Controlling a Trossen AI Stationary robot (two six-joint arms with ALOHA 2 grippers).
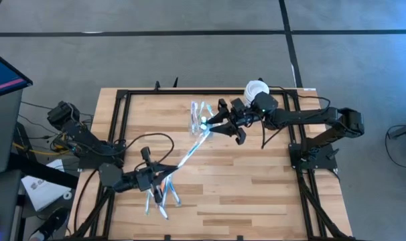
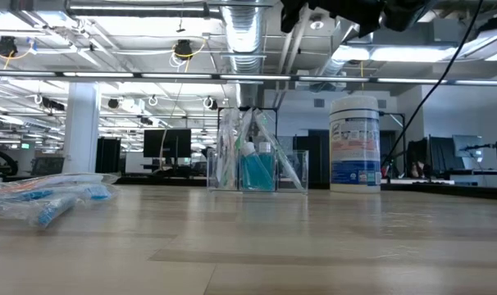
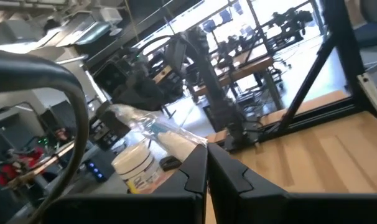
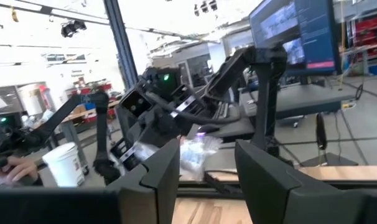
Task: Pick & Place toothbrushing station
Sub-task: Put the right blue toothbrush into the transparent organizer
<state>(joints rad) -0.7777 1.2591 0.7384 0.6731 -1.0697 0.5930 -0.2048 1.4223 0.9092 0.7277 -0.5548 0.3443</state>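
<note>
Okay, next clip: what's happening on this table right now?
Two arms work over a wooden table. The right tool, fingers open, hovers beside the clear toothbrushing station, which stands near a white jar at the far side; it holds nothing. The left tool, fingers closed together, is raised at the near-left by some wrapped toothbrushes lying flat. Whether it grips one is unclear.

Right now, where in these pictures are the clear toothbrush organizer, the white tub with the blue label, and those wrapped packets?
toothbrushing station (image 2: 257,164), low view, on its clear front wall.
white jar (image 2: 355,143), low view, on its label.
wrapped packets (image 2: 47,197), low view, on the clear wrapping.
</note>
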